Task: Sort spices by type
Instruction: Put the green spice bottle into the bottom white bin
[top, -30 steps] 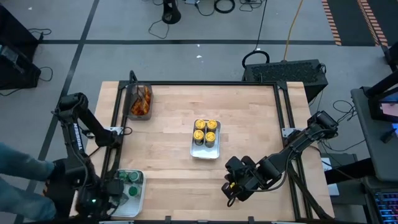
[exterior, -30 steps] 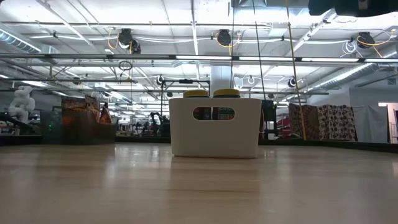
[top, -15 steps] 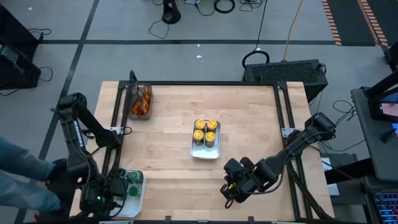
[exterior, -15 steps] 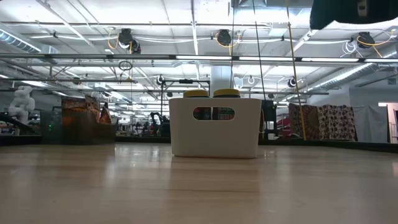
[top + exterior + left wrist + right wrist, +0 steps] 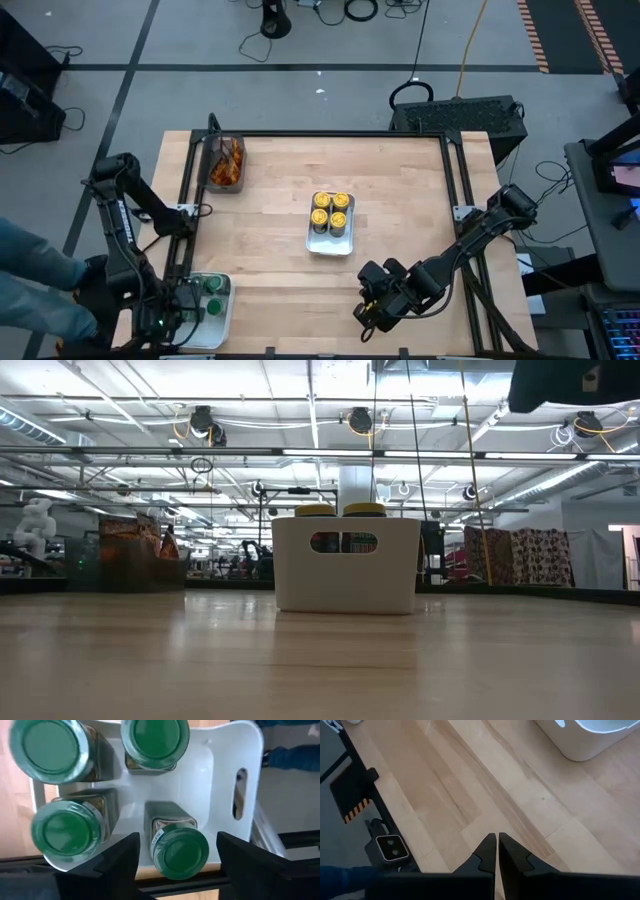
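Four green-lidded jars stand upright in a white tray (image 5: 222,310) at the table's near left corner. My left gripper (image 5: 177,840) hovers over that tray (image 5: 220,775), open, with a finger on either side of one green-lidded jar (image 5: 180,851) and clear of it. Four yellow-lidded jars (image 5: 330,211) stand in a second white tray (image 5: 329,245) at the table's middle; the low view shows this tray (image 5: 347,575) with yellow lids (image 5: 340,510) above its rim. Orange-brown packets (image 5: 227,162) lie in a dark bin at the far left. My right gripper (image 5: 497,851) is shut above bare wood near the near edge (image 5: 368,318).
A person's blue trouser legs show beside the table's left near corner. Black frame rails (image 5: 455,180) run along the table's sides. Bare wood lies between the two trays and to the right of the middle tray.
My right gripper has drifted a little toward the table's near edge and slightly left. The jars and trays have stayed where they were.
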You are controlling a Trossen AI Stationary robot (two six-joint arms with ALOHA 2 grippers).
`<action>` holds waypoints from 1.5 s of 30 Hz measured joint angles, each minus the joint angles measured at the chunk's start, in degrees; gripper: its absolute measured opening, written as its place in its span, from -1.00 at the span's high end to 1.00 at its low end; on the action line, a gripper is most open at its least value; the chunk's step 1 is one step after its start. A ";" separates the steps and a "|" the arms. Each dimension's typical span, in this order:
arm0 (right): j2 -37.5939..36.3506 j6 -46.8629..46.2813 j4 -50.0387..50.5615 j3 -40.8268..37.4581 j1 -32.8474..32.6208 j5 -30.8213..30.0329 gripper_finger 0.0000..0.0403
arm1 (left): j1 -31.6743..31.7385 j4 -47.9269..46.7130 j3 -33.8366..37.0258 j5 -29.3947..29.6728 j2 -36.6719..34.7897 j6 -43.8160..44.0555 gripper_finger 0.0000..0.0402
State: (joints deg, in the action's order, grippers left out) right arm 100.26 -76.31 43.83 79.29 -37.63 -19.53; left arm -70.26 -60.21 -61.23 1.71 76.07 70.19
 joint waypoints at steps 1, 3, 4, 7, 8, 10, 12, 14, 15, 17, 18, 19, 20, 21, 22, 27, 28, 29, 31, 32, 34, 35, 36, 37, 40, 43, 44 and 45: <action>-0.07 0.20 0.00 0.00 0.00 0.00 1.00 | 0.00 0.09 0.00 -0.26 0.64 -0.04 -0.33; -0.07 0.52 -0.11 0.00 0.00 0.02 1.00 | 0.00 0.35 0.00 -1.23 1.95 -0.27 -0.33; -0.07 0.73 -0.28 0.00 0.00 0.04 1.00 | -0.01 0.92 0.00 -1.82 2.56 -0.55 -0.33; -0.07 2.78 -1.82 0.00 0.07 -0.35 1.00 | -0.21 2.47 0.00 -2.36 3.90 -0.57 -0.33; -0.07 3.82 -2.52 0.00 0.14 -1.01 1.00 | -0.28 2.48 0.00 -2.36 4.10 -0.57 -0.33; -0.07 6.25 -4.27 0.00 0.38 -2.19 1.00 | -0.28 2.33 0.00 -2.42 4.53 -0.34 -0.33; -0.07 8.57 -6.02 0.00 0.73 -2.92 1.00 | -0.28 2.19 0.00 -2.82 4.85 -0.15 -0.33; -0.07 10.46 -7.36 0.00 1.20 -3.06 1.00 | -0.28 2.19 0.00 -3.65 5.24 -0.13 -0.33; -0.07 11.16 -7.77 0.00 1.45 -3.07 1.00 | -0.28 2.19 0.00 -3.88 5.58 -0.13 -0.33; -0.07 12.44 -8.43 0.00 1.94 -3.08 1.00 | -0.28 2.18 0.04 -4.40 6.22 -0.13 -0.33; -0.07 13.11 -8.78 0.00 2.16 -3.06 1.00 | -0.28 2.18 0.04 -4.56 6.54 -0.14 -0.33; -0.07 13.72 -9.01 0.00 2.39 -3.06 1.00 | -0.28 2.19 0.04 -4.70 6.87 -0.17 -0.33; -0.09 14.28 -9.15 0.00 2.53 -3.05 1.00 | -0.28 2.17 0.04 -4.84 7.23 -0.21 -0.33; -0.10 14.82 -9.17 0.00 2.76 -3.04 1.00 | -0.28 2.15 0.04 -4.95 7.54 -0.20 -0.33; -0.10 15.30 -9.18 0.00 2.83 -3.02 1.00 | -0.28 2.13 0.04 -5.12 7.82 -0.20 -0.33; -0.10 17.16 -9.16 0.00 3.10 -2.92 1.00 | -0.28 1.78 0.04 -5.96 8.41 -0.10 -0.33; -0.10 17.34 -9.15 0.00 3.10 -2.88 1.00 | -0.28 1.23 0.04 -6.15 8.40 -0.03 -0.33; -0.10 17.50 -9.15 0.00 3.13 -2.84 1.00 | -0.28 0.46 0.04 -6.23 8.40 -0.04 -0.33; -0.11 17.92 -9.15 0.00 3.17 -2.84 1.00 | -0.28 -0.70 0.04 -6.31 8.40 -0.04 -0.33; -0.12 18.27 -9.18 0.00 3.17 -2.84 1.00 | -0.28 -1.11 0.06 -6.31 8.40 -0.04 -0.33; -0.12 18.53 -9.18 0.00 3.17 -2.84 1.00 | -0.28 -1.45 0.04 -6.31 8.40 -0.05 -0.32; -0.12 18.53 -9.18 0.00 3.17 -2.84 1.00 | -0.28 -1.58 0.05 -6.31 8.40 -0.04 -0.31; -0.12 18.53 -9.20 0.00 3.17 -2.84 1.00 | -0.28 -1.73 0.05 -6.31 8.40 -0.07 -0.28; -0.12 18.54 -9.22 0.00 3.17 -2.84 1.00 | -0.28 -1.78 0.06 -6.31 8.40 -0.11 -0.25; -0.12 18.61 -9.22 0.00 3.17 -2.84 1.00 | -0.28 -1.74 0.04 -6.31 8.40 -0.53 -0.11; -0.12 19.05 -9.22 0.00 3.17 -2.84 1.00 | -0.26 -1.67 0.05 -6.27 8.40 -0.57 -0.06; -0.12 19.27 -9.22 0.00 3.17 -2.84 1.00 | -0.26 -1.60 0.05 -6.26 8.40 -0.57 -0.06; -0.12 19.57 -9.22 0.00 3.17 -2.84 1.00 | -0.26 -1.52 0.05 -6.25 8.40 -0.57 -0.06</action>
State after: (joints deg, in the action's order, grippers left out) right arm 100.14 -56.75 34.61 79.29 -34.46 -22.37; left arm -70.52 -61.73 -61.19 -4.54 84.47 69.63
